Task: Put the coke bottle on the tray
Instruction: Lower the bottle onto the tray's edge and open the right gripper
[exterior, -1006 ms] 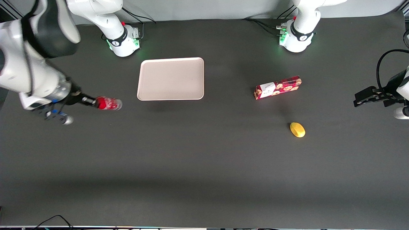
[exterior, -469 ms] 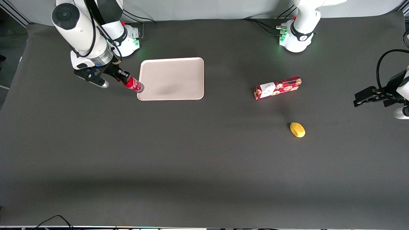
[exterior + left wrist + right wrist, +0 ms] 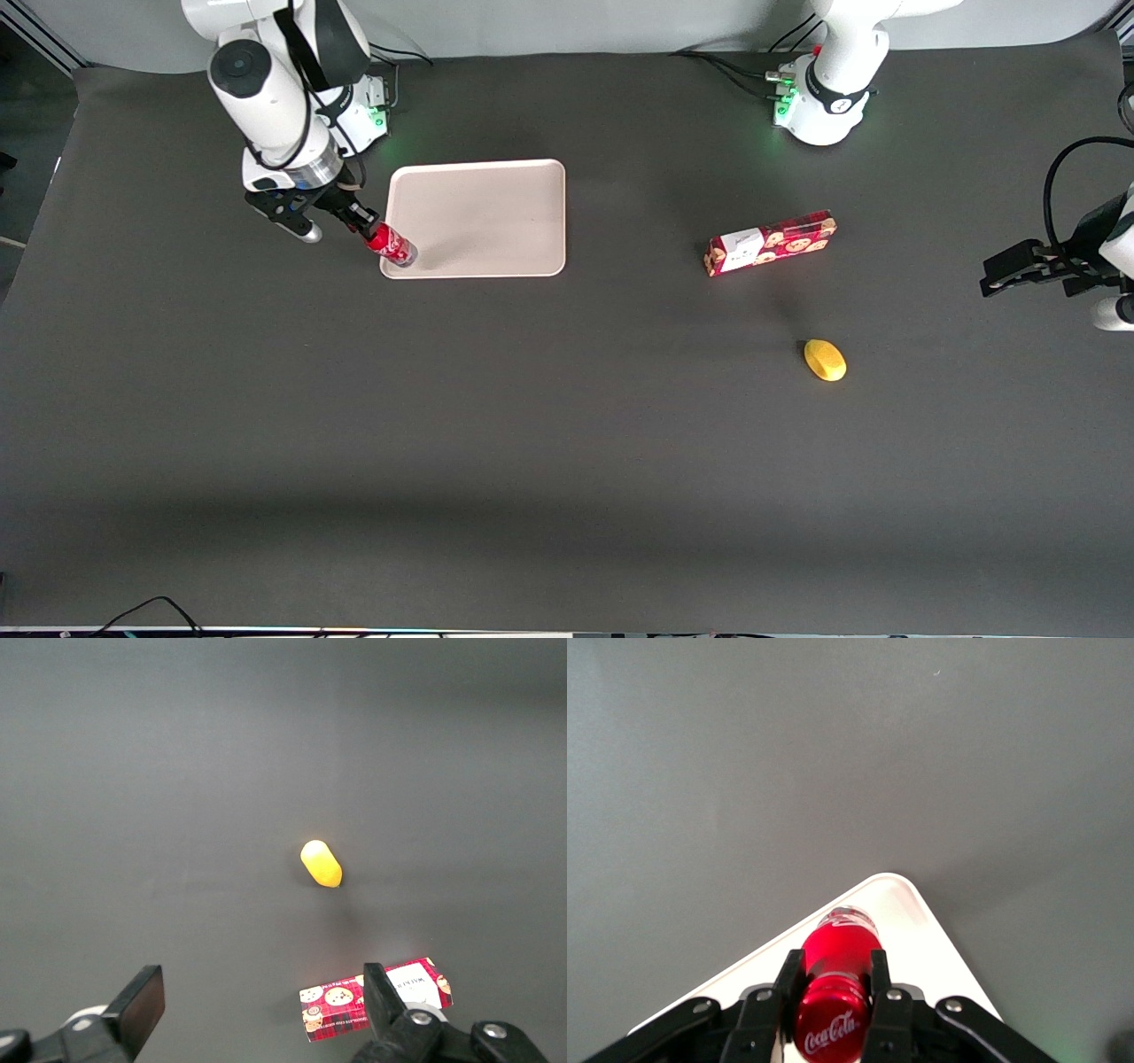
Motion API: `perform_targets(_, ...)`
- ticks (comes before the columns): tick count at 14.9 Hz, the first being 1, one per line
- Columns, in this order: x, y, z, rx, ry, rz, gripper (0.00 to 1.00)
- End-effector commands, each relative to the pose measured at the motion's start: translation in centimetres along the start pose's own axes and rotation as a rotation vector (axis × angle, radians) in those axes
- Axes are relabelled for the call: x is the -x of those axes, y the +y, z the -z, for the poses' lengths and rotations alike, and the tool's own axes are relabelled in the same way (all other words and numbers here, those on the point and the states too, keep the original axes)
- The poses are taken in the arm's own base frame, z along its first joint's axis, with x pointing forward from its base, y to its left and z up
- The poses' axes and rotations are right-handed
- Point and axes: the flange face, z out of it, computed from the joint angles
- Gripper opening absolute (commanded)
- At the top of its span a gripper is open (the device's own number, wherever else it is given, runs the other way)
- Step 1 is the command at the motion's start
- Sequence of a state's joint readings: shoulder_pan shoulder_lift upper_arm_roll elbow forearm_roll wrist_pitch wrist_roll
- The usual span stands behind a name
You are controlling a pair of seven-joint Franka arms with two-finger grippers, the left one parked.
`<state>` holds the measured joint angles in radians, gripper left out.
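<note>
My right gripper [image 3: 365,227] is shut on the neck of the coke bottle [image 3: 391,244], a slim red bottle with a red cap and silvery base. It holds the bottle upright, base down, over the near corner of the pale pinkish-beige tray [image 3: 496,213] at the working arm's end. In the right wrist view the black fingers [image 3: 789,973] clamp the bottle [image 3: 837,957] just under its cap, with the tray's rounded corner [image 3: 908,912] under it. I cannot tell whether the base touches the tray.
A red cookie box [image 3: 771,243] lies toward the parked arm's end of the table, and a yellow lemon [image 3: 825,360] lies nearer the front camera than it. Both show in the left wrist view: the lemon [image 3: 321,863] and the box [image 3: 376,997].
My right gripper has carried the coke bottle from the open table at the working arm's end over to the tray's near corner and lowered it.
</note>
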<state>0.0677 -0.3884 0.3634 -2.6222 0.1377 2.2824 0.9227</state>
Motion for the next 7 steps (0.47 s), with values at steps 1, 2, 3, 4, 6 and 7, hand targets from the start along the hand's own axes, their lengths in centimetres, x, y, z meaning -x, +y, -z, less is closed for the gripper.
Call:
perform_targets(1,0.6,0.2,-2.0,-0.007,0.015,-0.04,0.0)
perform_targets(2,0.6,0.3,-2.2,-0.003,0.012,-0.042,0.0)
perform_targets(3,0.4,0.6,-2.5,0.002,0.009,-0.048,0.0)
perform_targets(4,0.4,0.8,-3.1,0.012,-0.002,-0.049,0.0)
perform_targets(6,0.2,0.8,-3.9,0.022,-0.019,-0.055,0.0)
perform_targets(7,-0.1,0.9,-4.4,0.021,-0.024,-0.064,0.0)
